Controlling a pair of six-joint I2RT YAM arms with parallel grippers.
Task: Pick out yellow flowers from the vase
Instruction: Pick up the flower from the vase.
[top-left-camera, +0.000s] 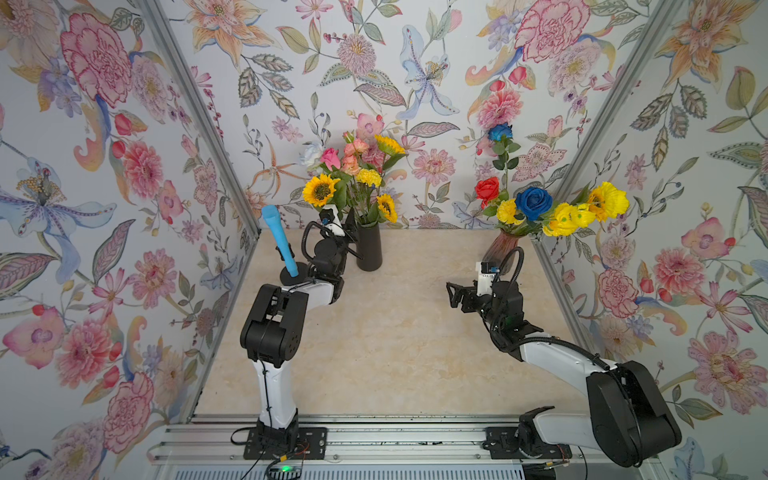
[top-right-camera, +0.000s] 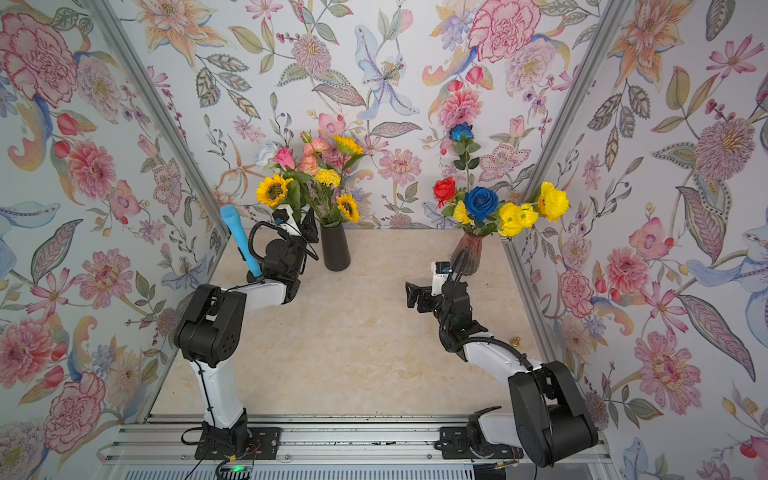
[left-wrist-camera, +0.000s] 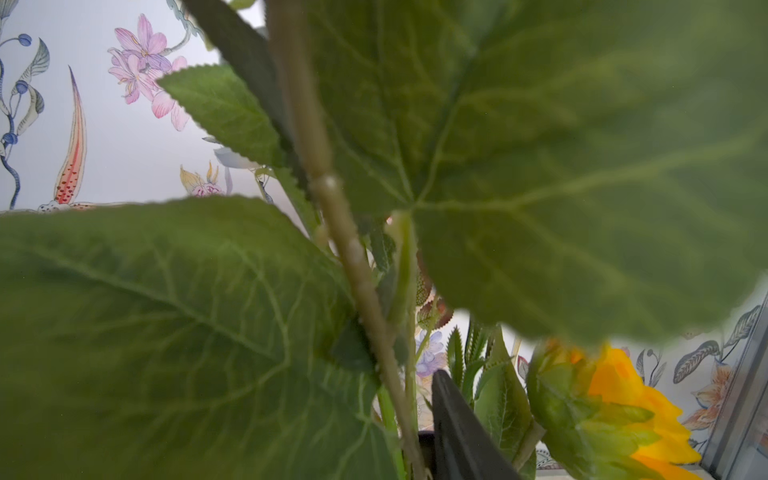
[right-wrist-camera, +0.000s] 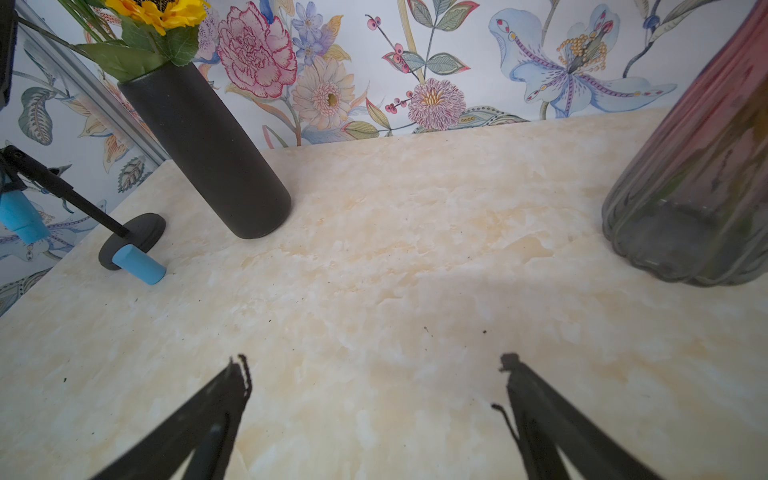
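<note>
**Left end effector in the foliage beside the black vase**

One group of yellow flowers (top-left-camera: 368, 177) stands in the black vase (top-left-camera: 369, 249) at the back of the tabletop (top-left-camera: 395, 332). It is made up of sunflowers and a ruffled pompom, mixed with pink and peach roses (top-left-camera: 353, 156). The left end effector (top-left-camera: 347, 228) is raised just beside the black vase, about level with its mouth and under the largest sunflower (top-right-camera: 272, 191).

In the left wrist view a pale stem (left-wrist-camera: 357, 282) runs close past one dark finger (left-wrist-camera: 457, 432). Broad leaves (left-wrist-camera: 166, 332) hide the rest, so I cannot tell whether it is clenched on the stem or released.

More yellow blooms (top-left-camera: 563, 220) sit in a reddish glass vase (top-left-camera: 500, 247), well apart from the black vase on the right arm's side. They are mixed with blue and red roses (top-left-camera: 533, 202).

The right end effector (right-wrist-camera: 374, 361) hovers over bare tabletop, well apart from the black vase. It is released, with its jaws spread wide and nothing between them.
</note>
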